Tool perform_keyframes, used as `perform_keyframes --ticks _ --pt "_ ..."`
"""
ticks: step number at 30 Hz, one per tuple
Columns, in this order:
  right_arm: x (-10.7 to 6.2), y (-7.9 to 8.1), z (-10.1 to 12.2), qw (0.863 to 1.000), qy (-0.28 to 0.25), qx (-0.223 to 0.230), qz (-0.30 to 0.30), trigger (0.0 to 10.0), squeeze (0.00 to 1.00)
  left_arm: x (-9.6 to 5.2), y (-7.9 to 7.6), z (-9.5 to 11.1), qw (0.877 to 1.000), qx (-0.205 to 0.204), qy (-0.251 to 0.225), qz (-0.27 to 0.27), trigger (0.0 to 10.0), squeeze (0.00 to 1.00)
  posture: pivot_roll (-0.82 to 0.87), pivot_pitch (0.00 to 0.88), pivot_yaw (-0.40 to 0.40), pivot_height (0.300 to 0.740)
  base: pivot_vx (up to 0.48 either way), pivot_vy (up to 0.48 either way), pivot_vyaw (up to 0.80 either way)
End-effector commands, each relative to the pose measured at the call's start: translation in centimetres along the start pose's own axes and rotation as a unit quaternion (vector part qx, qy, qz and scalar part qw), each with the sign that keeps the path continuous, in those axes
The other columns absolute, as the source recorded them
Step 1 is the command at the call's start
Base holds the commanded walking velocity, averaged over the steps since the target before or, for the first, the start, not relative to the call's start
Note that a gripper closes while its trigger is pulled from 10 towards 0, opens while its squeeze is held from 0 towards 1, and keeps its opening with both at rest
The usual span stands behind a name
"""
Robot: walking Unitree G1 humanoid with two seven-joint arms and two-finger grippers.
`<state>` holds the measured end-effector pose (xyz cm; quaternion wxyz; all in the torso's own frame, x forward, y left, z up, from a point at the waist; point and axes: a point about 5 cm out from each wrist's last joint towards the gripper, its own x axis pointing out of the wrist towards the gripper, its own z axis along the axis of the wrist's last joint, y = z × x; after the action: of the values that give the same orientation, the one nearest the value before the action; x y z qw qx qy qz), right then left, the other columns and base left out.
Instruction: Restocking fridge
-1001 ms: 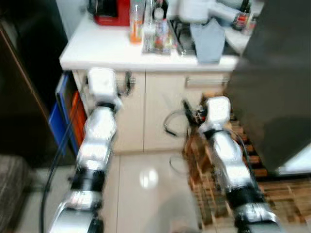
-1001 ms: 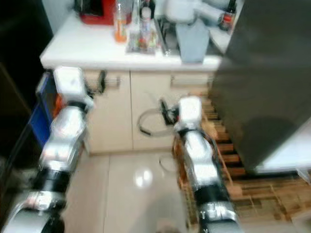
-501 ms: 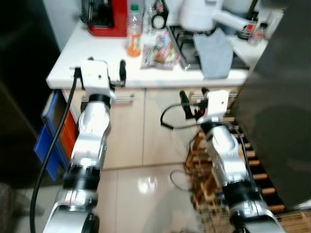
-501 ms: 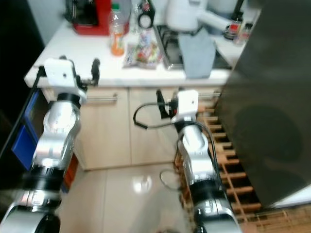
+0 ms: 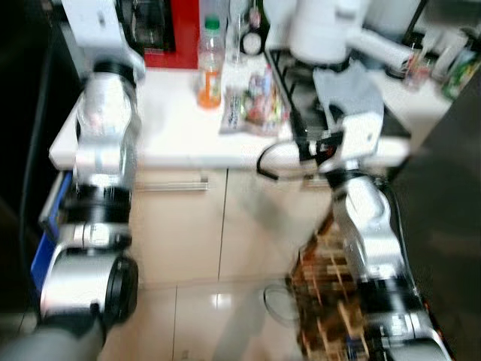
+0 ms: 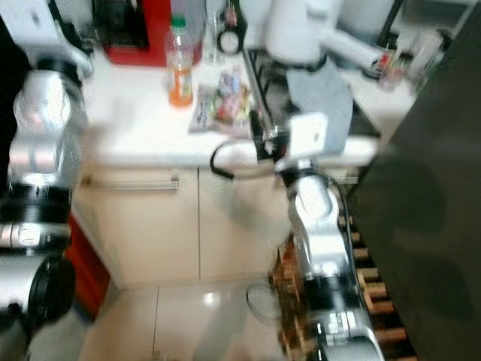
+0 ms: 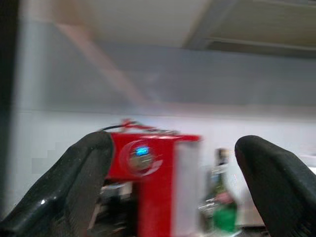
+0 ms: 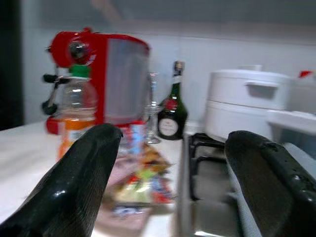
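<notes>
Claws both spread wide, empty: right claw (image 8: 165, 163) w/ orange bottle (image 8: 74, 116) ahead, left claw (image 7: 173, 168) raised toward red machine (image 7: 148, 182).

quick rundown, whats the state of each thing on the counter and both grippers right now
orange drink bottle: upright, green cap on
snack packet: lying flat on the white counter
dark glass bottle: upright
red coffee machine: standing at the back
grey cloth: draped over the stove edge
cabinet doors: closed
left gripper: open, raised, holding nothing
right gripper: open at the counter edge, holding nothing
</notes>
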<state>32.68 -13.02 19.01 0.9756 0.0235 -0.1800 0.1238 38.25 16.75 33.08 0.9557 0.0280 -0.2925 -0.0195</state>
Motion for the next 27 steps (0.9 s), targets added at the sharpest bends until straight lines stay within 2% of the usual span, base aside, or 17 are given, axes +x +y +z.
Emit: perform_keyframes --ticks 1,6,8,9,11,15,16,17,21,27 --pt "-0.6 -1.0 0.0 1.000 0.008 0.008 -0.018 10.0 0.00 0.6 -0.6 -0.2 0.999 -0.018 0.016 -0.022 10.0 0.00 -0.07 0.000 -0.028 0.740 0.480 0.000 0.00" --pt "-0.9 0.0 0.0 1.000 0.011 0.021 -0.007 10.0 0.00 1.5 -0.6 -0.6 0.997 -0.046 0.045 -0.039 10.0 0.00 -0.08 0.000 -0.017 0.740 0.480 0.000 0.00" --pt "-1.1 0.5 0.1 1.000 0.015 0.026 0.002 10.0 0.00 1.7 -1.1 -0.9 0.995 -0.058 0.063 -0.056 10.0 0.00 -0.08 0.000 -0.015 0.740 0.480 0.000 0.00" --pt "-1.2 0.7 0.1 0.999 0.018 0.028 0.006 10.0 0.00 1.9 -1.4 -0.9 0.994 -0.050 0.070 -0.065 10.0 0.00 -0.09 0.000 -0.018 0.740 0.480 0.000 0.00" --pt "-1.3 0.8 0.1 0.999 0.022 0.031 0.011 10.0 0.00 2.2 -1.5 -0.9 0.996 0.000 0.074 -0.057 10.0 0.00 -0.09 0.000 -0.019 0.740 0.480 0.000 0.00" --pt "-1.3 1.0 1.1 0.999 0.016 0.034 0.021 10.0 0.00 2.5 -2.3 -0.4 0.991 -0.058 0.084 -0.084 10.0 0.00 -0.09 0.000 -0.023 0.740 0.000 0.000 0.00" --pt "-1.3 1.0 1.1 0.999 0.016 0.034 0.021 10.0 0.00 2.5 -2.3 -0.4 0.991 -0.058 0.084 -0.084 10.0 0.00 -0.09 0.000 -0.023 0.740 0.000 0.000 0.00" --pt "-1.1 1.1 1.8 0.999 0.008 0.035 0.028 10.0 0.00 2.6 -2.4 -0.1 0.989 -0.081 0.083 -0.096 10.0 0.00 -0.09 0.000 -0.024 0.740 0.000 0.000 0.00" --pt "-0.9 1.2 2.2 0.999 0.006 0.041 0.035 10.0 0.00 2.6 -2.6 0.1 0.985 -0.100 0.089 -0.113 10.0 0.00 -0.08 0.000 -0.023 0.740 0.000 0.000 0.00" --pt "-1.0 1.5 2.1 0.998 0.016 0.055 0.036 10.0 0.00 2.3 -2.6 -0.6 0.980 -0.094 0.133 -0.115 10.0 0.00 -0.08 0.000 -0.022 0.740 0.000 0.000 0.00"
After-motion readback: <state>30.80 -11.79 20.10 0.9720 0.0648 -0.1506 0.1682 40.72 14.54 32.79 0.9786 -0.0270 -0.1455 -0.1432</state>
